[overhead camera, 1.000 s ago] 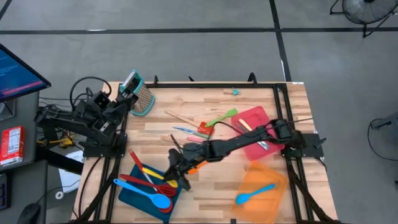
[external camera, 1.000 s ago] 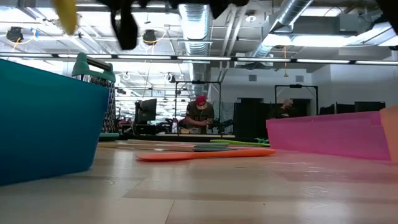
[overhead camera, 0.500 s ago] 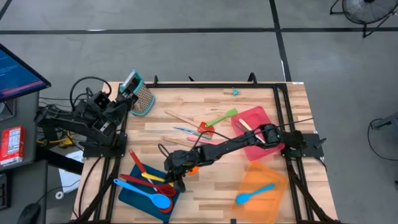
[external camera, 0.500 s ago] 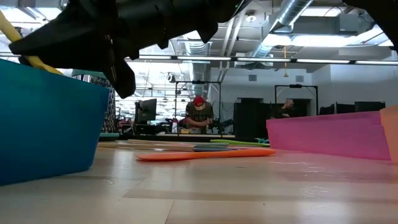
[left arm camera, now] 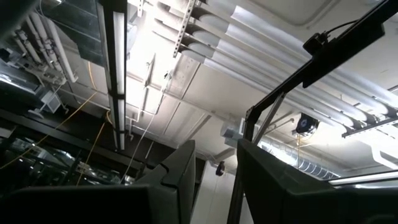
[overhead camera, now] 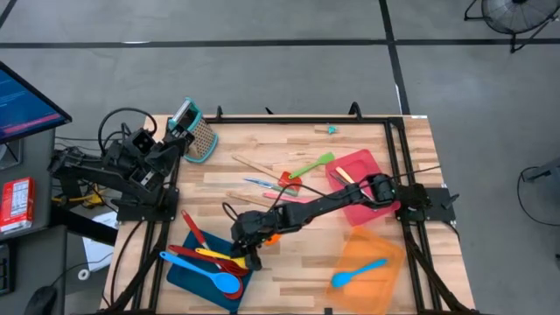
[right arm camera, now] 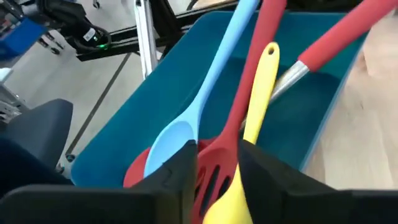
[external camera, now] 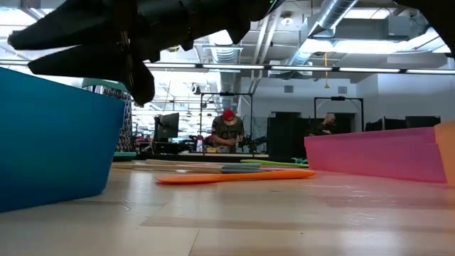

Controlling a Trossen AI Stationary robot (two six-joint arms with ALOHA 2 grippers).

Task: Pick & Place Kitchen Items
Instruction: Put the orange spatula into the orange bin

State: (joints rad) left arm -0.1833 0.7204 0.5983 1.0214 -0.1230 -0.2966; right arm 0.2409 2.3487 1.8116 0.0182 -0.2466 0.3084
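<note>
Yellow spatula [right arm camera: 249, 130] lies across red turner [right arm camera: 233, 134]; blue spoon [right arm camera: 186, 118] alongside

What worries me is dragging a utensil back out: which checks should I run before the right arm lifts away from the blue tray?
1. Right gripper open: ok, jaws apart in the low view.
2. Yellow utensil down in the blue tray: ok, lying on the others.
3. Yellow utensil clear of the gripper: not ok, its head lies between the jaws.
4. Red turner and light blue spoon inside the tray: ok.
5. Left gripper out of the way: ok, parked off the table's left edge.
</note>
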